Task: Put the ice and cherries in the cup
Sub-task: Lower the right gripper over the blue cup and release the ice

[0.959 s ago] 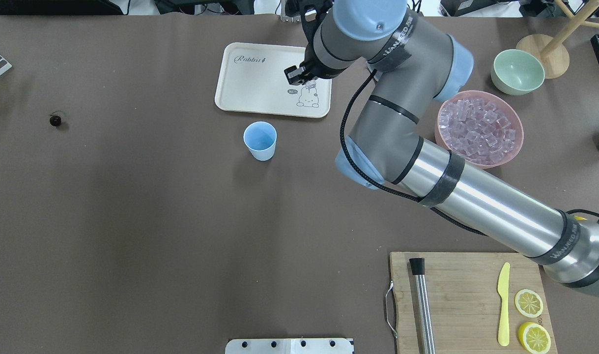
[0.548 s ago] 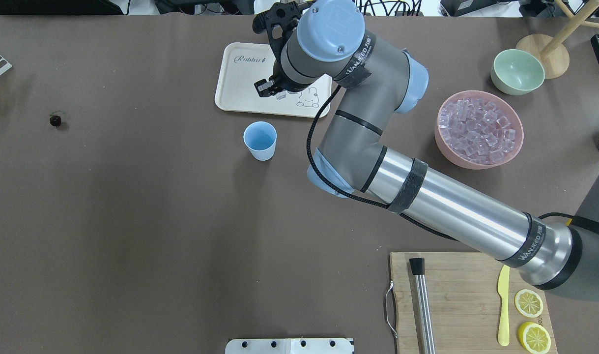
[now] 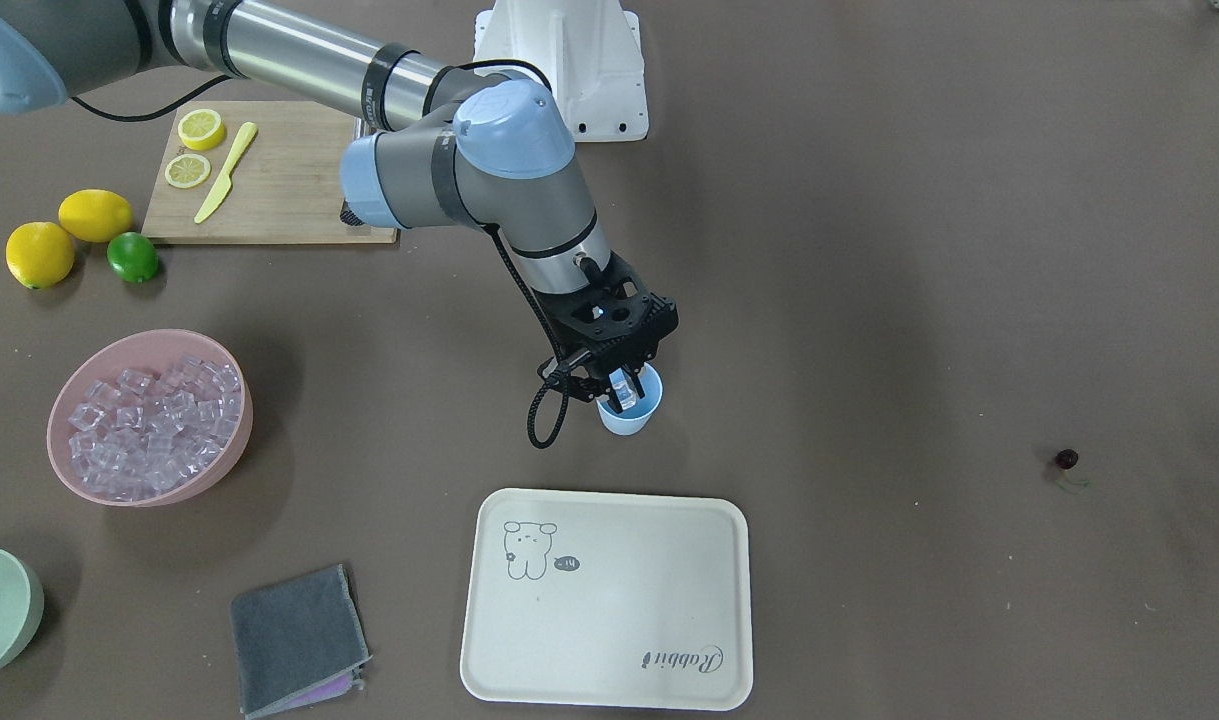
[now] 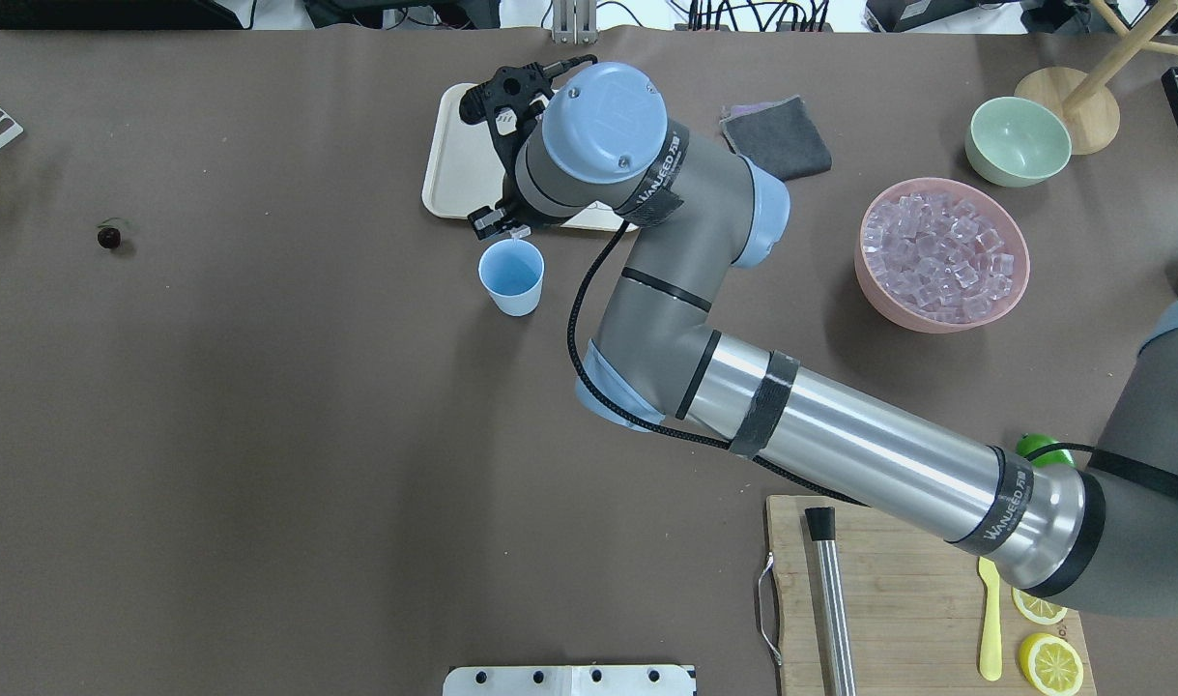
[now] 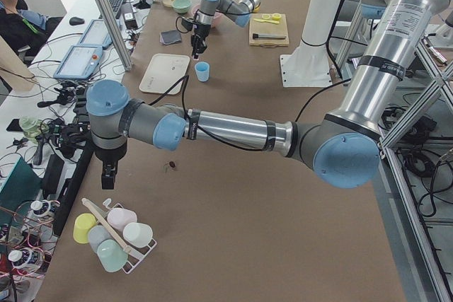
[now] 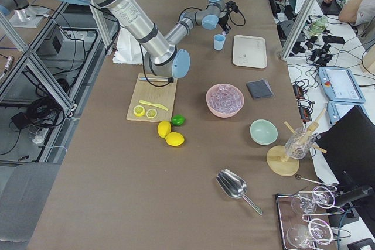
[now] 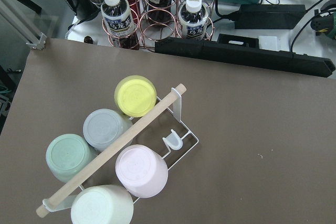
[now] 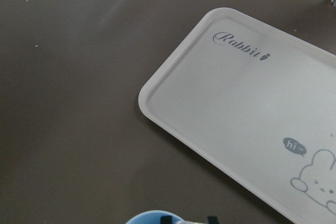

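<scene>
Right gripper point(image 3: 619, 384) fingers pinching one ice cube point(image 3: 625, 392) just above cup point(image 3: 629, 418), mid-frame on tabletop point(image 3: 869, 250) — drop step. Next: spread fingers, let cube fall in. Cherry point(image 3: 1067, 459) far right, well apart, not yet fetched. Cup's inside hidden by gripper; left gripper point(image 5: 107, 177) fingers — empty; open or closed, can't tell, side view only.

the right gripper point(image 4: 500, 224) is off the tray point(image 4: 450, 155) now and hangs right at the cup point(image 4: 511, 280) rim, ice cube point(image 3: 625, 391) pinched in its fingers. the arm swings left with it, so the grey cloth point(image 4: 778, 137) shows now.
</scene>
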`<state>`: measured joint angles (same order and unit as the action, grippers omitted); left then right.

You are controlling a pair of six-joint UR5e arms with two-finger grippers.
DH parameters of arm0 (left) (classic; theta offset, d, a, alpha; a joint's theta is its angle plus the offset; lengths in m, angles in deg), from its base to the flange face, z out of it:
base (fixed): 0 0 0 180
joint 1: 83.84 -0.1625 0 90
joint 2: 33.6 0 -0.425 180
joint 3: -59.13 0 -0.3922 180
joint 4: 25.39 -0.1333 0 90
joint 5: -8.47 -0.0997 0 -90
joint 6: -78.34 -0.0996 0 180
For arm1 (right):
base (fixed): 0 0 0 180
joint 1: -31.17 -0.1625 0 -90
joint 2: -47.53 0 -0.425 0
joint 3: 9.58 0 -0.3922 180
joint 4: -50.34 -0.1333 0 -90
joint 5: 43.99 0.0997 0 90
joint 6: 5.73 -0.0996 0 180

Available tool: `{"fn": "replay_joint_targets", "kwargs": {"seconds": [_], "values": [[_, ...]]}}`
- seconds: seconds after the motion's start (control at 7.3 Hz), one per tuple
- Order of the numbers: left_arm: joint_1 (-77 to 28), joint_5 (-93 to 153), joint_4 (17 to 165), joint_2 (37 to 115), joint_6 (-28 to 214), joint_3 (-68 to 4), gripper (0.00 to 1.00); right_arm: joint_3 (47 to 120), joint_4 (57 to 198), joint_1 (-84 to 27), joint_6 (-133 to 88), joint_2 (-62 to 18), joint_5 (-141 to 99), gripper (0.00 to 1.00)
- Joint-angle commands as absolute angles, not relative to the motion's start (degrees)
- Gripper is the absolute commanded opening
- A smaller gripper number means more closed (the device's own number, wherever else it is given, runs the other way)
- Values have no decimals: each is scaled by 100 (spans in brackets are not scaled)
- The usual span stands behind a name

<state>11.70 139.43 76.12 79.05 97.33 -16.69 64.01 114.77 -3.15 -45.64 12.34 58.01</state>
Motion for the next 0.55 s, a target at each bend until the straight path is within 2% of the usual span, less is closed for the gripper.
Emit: {"fn": "replay_joint_targets", "kwargs": {"seconds": [0.0,0.27,0.41], "values": [[1170,13943,7612,7907,9724,-1663,98,6302,11389,-153,-4563,1255,5726,0],[1170,13943,7621,7898,9724,-1672,98,6284,11389,-135,-4564,1255,5735,99],[1170,13943,7621,7890,9724,-1681,98,6328,11389,-161,-4555,1264,5726,100]]}}
